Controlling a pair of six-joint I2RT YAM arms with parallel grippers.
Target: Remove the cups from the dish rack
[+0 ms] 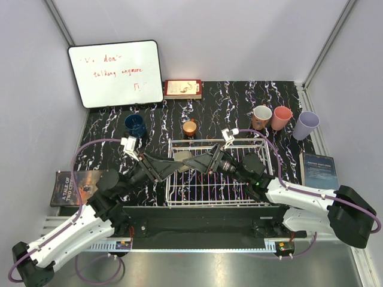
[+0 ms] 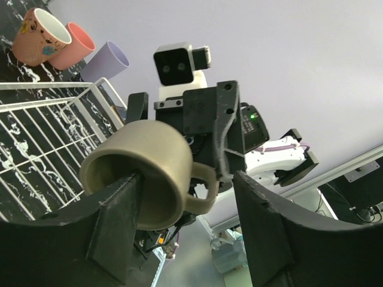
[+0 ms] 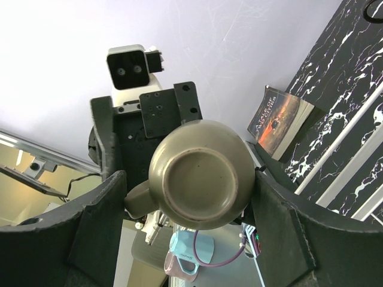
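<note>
A beige mug (image 1: 184, 158) hangs in the air over the left part of the white wire dish rack (image 1: 263, 179), between my two grippers, which face each other. My right gripper (image 3: 191, 209) is shut on it: one finger is against the body and the other against the handle, with the mug's base (image 3: 200, 179) towards the camera. My left gripper (image 2: 185, 227) is open. One finger is at the mug's rim (image 2: 149, 161) and the other stands apart from the handle. On the table are a dark blue mug (image 1: 136, 125), an orange cup (image 1: 190, 127), a patterned peach mug (image 1: 261, 115), a salmon-pink cup (image 1: 281, 117) and a lavender tumbler (image 1: 306, 125).
A whiteboard (image 1: 115, 73) leans at the back left, with a red book (image 1: 183, 89) beside it. One book (image 1: 75, 186) lies left of the rack and another (image 1: 318, 169) lies right of it. The enclosure walls stand on both sides.
</note>
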